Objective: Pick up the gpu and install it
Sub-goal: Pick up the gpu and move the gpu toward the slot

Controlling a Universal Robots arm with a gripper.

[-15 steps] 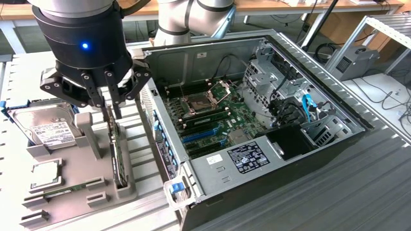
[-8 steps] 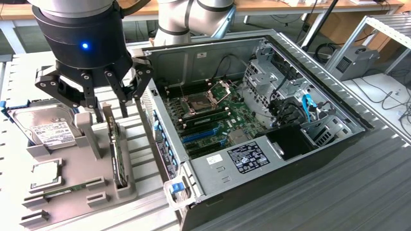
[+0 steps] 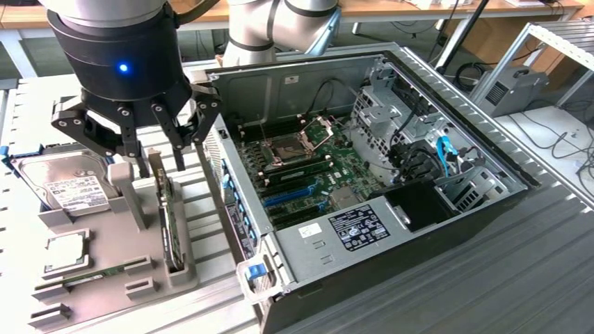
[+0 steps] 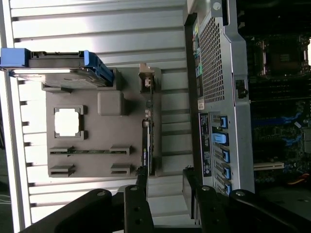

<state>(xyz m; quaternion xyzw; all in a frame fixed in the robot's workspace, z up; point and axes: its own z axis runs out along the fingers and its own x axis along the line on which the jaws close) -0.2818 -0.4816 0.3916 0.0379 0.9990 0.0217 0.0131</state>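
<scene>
**Open hand above the gpu**

On the slatted desk (image 3: 519,278) (image 4: 97,29), the open computer case (image 3: 307,240) (image 4: 218,73) lies beside a grey holder (image 3: 111,243) (image 4: 97,136). The hand (image 3: 160,163) (image 4: 165,182) hangs over the holder, fingers apart, gripping nothing. The gpu (image 3: 167,216) (image 4: 148,131) stands on edge in the holder's slot, just beneath the fingertips.

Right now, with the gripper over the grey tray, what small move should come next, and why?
Probably lower the open gripper straight down: its black fingers hang apart just above the thin green gpu card, which stands on edge in the grey plastic holder tray and is not yet gripped.
</scene>
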